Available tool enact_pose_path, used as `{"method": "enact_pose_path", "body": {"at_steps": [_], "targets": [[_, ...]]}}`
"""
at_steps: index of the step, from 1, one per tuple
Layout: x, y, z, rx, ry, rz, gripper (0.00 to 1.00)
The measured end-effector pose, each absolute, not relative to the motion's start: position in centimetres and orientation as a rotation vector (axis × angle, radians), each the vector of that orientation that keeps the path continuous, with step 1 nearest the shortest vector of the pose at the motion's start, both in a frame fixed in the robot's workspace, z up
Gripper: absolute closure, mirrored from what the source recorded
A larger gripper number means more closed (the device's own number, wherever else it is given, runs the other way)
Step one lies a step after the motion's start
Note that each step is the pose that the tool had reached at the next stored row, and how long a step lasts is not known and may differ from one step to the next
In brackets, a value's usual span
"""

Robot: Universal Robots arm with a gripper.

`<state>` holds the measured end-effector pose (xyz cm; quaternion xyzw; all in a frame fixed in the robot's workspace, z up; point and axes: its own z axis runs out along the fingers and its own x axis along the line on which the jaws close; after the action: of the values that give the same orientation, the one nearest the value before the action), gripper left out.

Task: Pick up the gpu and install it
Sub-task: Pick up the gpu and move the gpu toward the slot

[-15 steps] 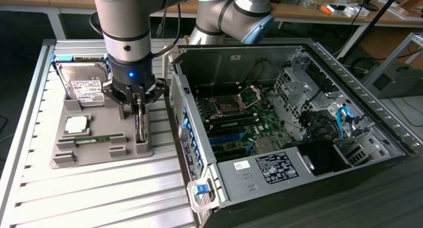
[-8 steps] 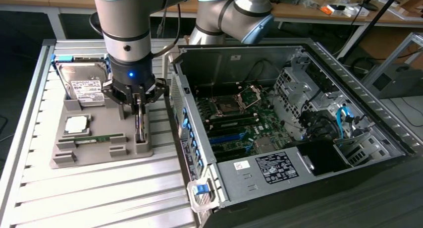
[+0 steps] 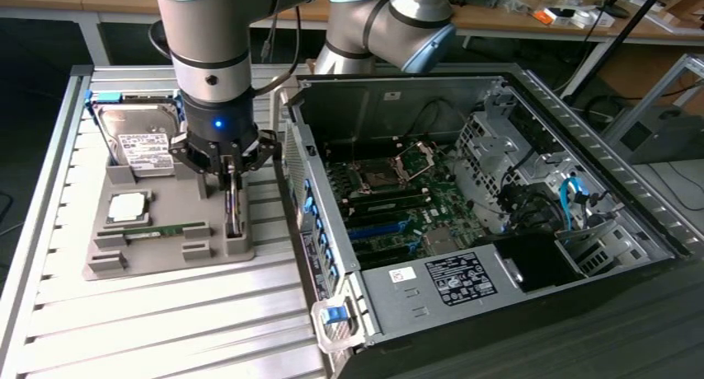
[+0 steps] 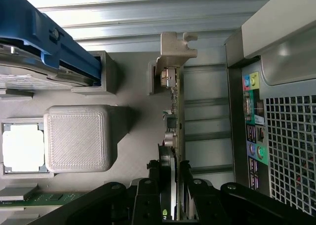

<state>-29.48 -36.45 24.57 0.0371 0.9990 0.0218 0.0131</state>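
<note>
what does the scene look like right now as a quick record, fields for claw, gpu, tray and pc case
claw: down over the gpu, gripping it
gpu: standing on edge in its tray slot, not yet in the case
tray: grey, also holds hard drive, cpu and ram stick
pc case: open, beside the tray at the exterior view's right, motherboard exposed
</note>
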Motion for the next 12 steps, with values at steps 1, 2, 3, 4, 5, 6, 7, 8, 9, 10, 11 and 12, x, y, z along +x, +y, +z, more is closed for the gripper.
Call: {"method": "enact_pose_path", "body": {"at_steps": [1, 2, 3, 4, 5, 6, 7, 8, 9, 10, 11, 12], "targets": [[-29.5, -36.4, 24.6, 0.116, 3.113, 0.068, 0.73], [-29.5, -36.4, 24.7, 0.116, 3.113, 0.068, 0.73], [-29.5, -36.4, 24.8, 0.116, 3.113, 0.068, 0.73], [-29.5, -36.5, 24.9, 0.116, 3.113, 0.068, 0.73], [-29.5, -36.4, 25.1, 0.116, 3.113, 0.068, 0.73], [-29.5, -36.4, 25.2, 0.116, 3.113, 0.068, 0.73], [-29.5, -36.4, 25.4, 0.116, 3.113, 0.067, 0.73], [-29.5, -36.4, 25.6, 0.116, 3.113, 0.068, 0.73], [-29.5, -36.4, 25.8, 0.116, 3.113, 0.068, 0.73], [-29.5, -36.4, 25.9, 0.116, 3.113, 0.067, 0.73], [-29.5, -36.4, 26.1, 0.116, 3.113, 0.068, 0.73], [-29.5, -36.4, 26.2, 0.116, 3.113, 0.067, 0.73]]}}
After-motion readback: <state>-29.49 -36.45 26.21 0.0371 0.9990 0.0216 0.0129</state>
